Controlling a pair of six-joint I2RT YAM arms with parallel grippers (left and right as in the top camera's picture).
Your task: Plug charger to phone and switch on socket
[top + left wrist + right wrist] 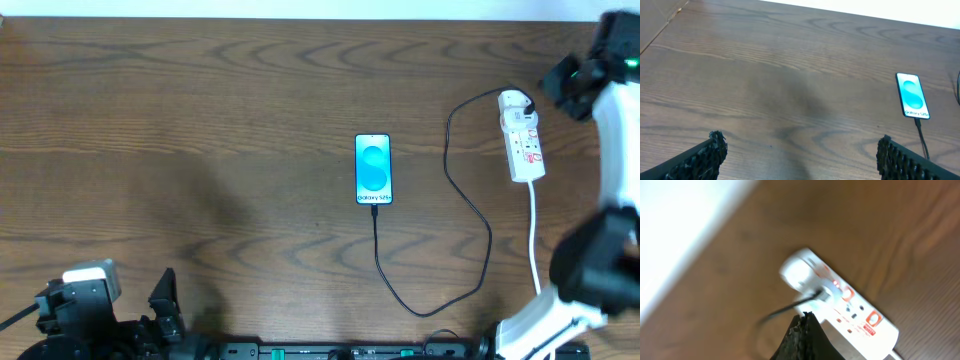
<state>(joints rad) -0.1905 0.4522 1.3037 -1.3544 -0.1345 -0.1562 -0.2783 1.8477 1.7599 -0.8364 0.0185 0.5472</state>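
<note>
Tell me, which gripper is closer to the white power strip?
Right. The right gripper hovers beside the power strip, at its rounded end; the left gripper sits far across the table.

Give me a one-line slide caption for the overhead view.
Lit phone mid-table, charger cable looping from its bottom edge to the power strip, right gripper beside the strip's far end.
</note>
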